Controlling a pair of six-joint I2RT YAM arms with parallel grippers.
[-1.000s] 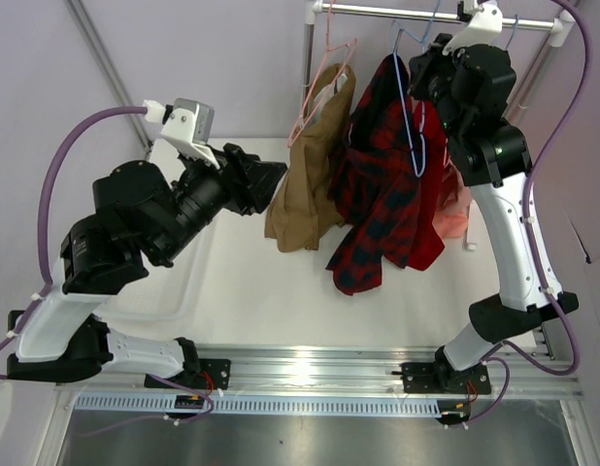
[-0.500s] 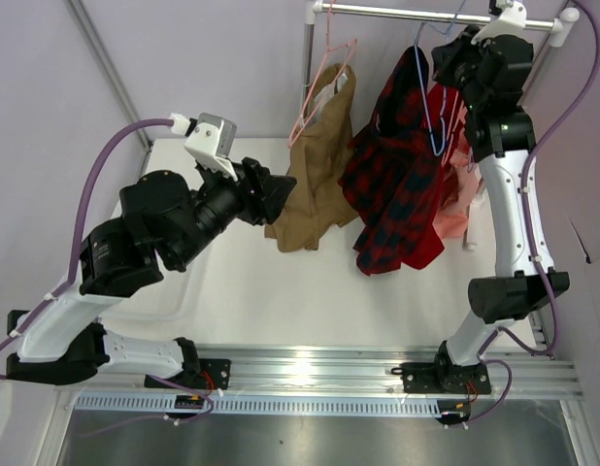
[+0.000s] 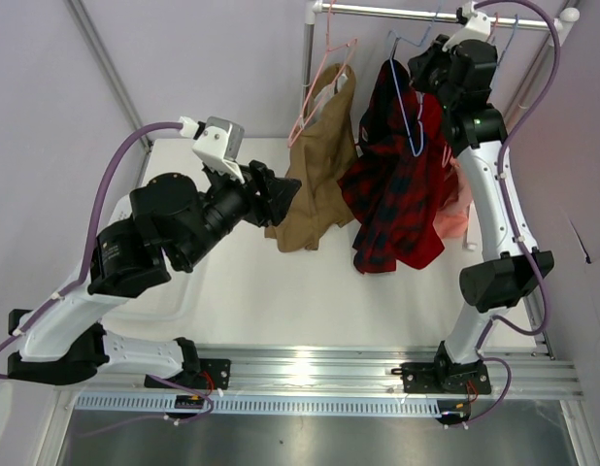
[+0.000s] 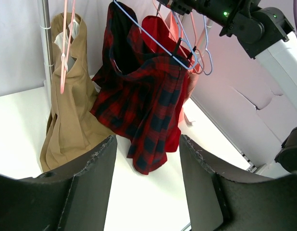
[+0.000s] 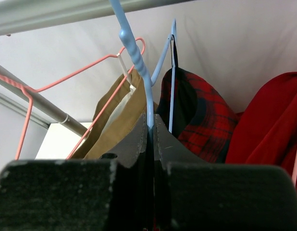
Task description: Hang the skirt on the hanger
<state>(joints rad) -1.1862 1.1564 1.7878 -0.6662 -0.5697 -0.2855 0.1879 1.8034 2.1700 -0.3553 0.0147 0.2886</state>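
Your right gripper [image 5: 151, 130] is pinching tight on the thin wire of the light-blue hanger [image 5: 139, 62], high up by the rail [image 3: 397, 12]. Your left gripper [image 4: 147, 142] is standing wide and holding nothing. It is pointing across at the clothes from the left side.

Under everything, the white table [image 3: 242, 282] is lying flat. Above its far edge, the silver rail is running across the top.

The skirt [image 3: 397, 194], red with dark checks, is hanging on the blue hanger. It is draping down in loose folds, and its low end is dangling over the table. You are seeing it between the tan and the plain red garments.

The tan garment [image 3: 315, 165] is hanging just to the left of the skirt, on a pink hanger [image 3: 324, 87]. The plain red garment [image 4: 160, 29] is hanging right behind the skirt, touching it.

The blue hanger's hook is reaching up to the rail, but I cannot tell if it is resting on it.
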